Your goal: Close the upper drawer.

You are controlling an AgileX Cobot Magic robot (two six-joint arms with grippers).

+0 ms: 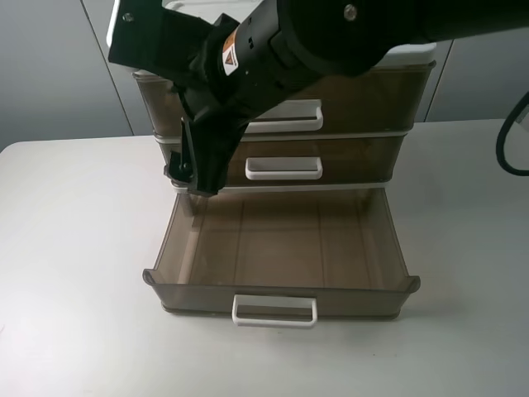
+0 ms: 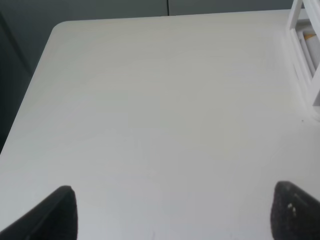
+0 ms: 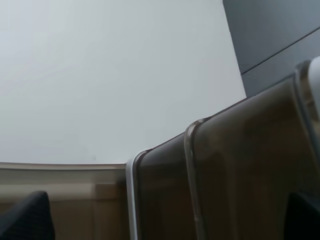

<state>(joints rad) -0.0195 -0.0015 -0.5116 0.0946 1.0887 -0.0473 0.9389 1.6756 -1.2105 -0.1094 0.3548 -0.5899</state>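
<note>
The upper drawer is smoky brown with a wide white loop handle. It sits at the top of the drawer unit, its front about level with the drawer below. My right arm reaches across from the upper right. Its gripper hangs open at the left front corner of the drawers, touching nothing that I can see. The right wrist view shows the brown drawer fronts close below the right gripper. My left gripper is open over bare table, and it is out of the exterior view.
The shallower middle drawer with a smaller handle looks pushed in. The long flat lowest drawer is pulled far out toward the front, empty. White table lies all around. A separate white rack shows at the edge of the left wrist view.
</note>
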